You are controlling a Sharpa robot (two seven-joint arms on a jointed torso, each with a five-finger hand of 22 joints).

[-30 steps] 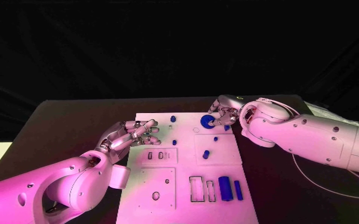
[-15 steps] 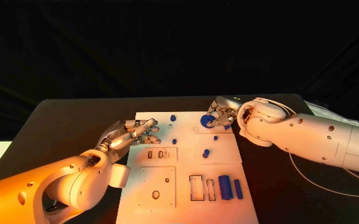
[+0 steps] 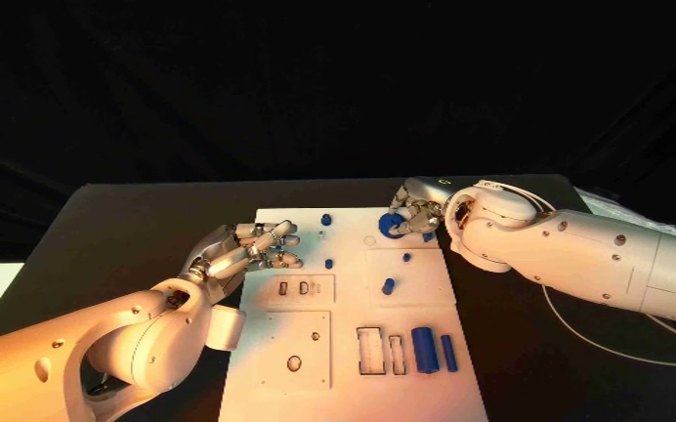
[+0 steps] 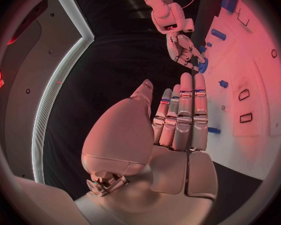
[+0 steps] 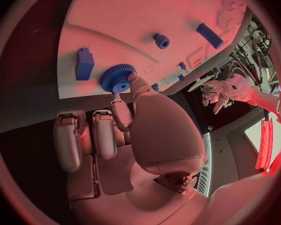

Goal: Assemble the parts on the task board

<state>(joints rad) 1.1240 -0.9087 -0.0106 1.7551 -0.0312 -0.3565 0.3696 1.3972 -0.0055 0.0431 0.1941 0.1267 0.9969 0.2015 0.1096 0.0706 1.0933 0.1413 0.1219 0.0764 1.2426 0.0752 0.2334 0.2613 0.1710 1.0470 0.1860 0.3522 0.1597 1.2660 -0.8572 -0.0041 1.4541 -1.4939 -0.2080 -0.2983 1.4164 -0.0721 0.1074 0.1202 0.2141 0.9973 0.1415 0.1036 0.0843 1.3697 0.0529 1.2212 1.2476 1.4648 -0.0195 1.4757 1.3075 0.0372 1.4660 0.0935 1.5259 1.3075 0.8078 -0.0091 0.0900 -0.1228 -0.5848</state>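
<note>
Left hand point(image 3: 251, 249) hovers at the left edge of the task board point(image 3: 353, 344), fingers point(image 4: 185, 116) straight, close together, holding nothing. Blue gear point(image 3: 391, 228) sits at the board's far right corner. Right hand point(image 3: 416, 215) rests there, fingers point(image 5: 123, 112) touching the gear; a real grasp, cannot tell.

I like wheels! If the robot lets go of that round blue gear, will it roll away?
Probably not: the blue gear looks to lie flat on the task board. On edge it might roll. Its toothed rim likely helps the right hand grip.
</note>
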